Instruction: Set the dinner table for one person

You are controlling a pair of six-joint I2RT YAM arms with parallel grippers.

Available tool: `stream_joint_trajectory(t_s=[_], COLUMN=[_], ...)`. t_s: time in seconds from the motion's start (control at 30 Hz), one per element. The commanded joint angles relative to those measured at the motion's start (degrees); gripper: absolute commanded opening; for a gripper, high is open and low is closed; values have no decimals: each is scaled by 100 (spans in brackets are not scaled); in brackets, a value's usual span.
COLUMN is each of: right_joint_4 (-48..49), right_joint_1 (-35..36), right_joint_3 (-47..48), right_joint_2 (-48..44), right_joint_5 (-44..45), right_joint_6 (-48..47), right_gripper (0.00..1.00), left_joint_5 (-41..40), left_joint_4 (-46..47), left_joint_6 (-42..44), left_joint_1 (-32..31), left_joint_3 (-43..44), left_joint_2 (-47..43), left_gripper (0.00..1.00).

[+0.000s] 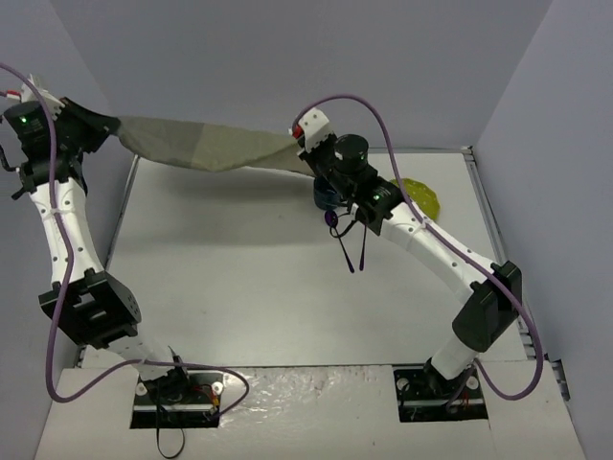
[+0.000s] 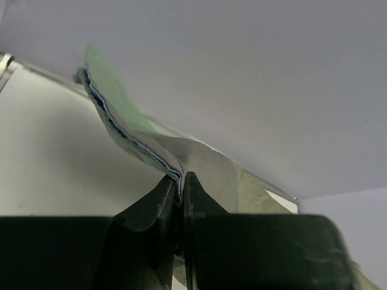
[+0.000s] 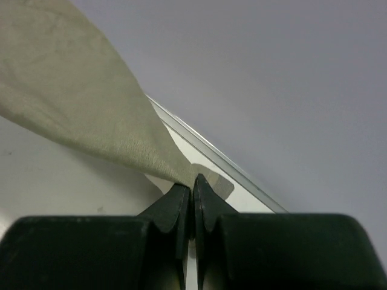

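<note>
- Placemat hangs stretched above the dinner table, toward 12 o'clock.
- My left gripper pinches its 9 o'clock corner.
- My right gripper clamps its 3 o'clock corner.

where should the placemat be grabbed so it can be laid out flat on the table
The placemat's two opposite ends, one gripper each, coming in edge-on from either side. It is limp cloth, so a single hold would likely let it bunch. That is how it hangs now: left gripper shut on one hem, right gripper on the other, spread above the dinner table.
</note>
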Motion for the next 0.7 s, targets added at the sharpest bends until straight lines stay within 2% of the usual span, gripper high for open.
stream_joint_trajectory(t_s=[0.0,0.1,0.17,0.23,0.43,0.67], right_joint_4=[950,995,987,954,872,325], right_joint_1=[118,413,658,834,1191,1191], right_joint_3=[-1444,-2156,-2451,-2653,-2939,-3066], right_joint_2=[62,369,595,837,1271,1173], right_joint_5=[-78,15,-10,-44,-444,-492], right_joint_6=[66,304,524,709,1548,2093], right_gripper=[0,0,0,0,0,0], left_joint_5=[-1149,-1538,-1874,-2062,-2566,-3757], left_joint_4=[1110,1158,1110,766,-710,-1212], left_joint_6=[954,983,1087,1278,1538,1484], left_joint_1=[66,193,235,236,232,236], left_joint_3=[-2340,-3503,-3942,-3966,-3079,-3214], left_joint_2=[-754,-738,-609,-304,397,-85], left_gripper=[0,0,0,0,0,0])
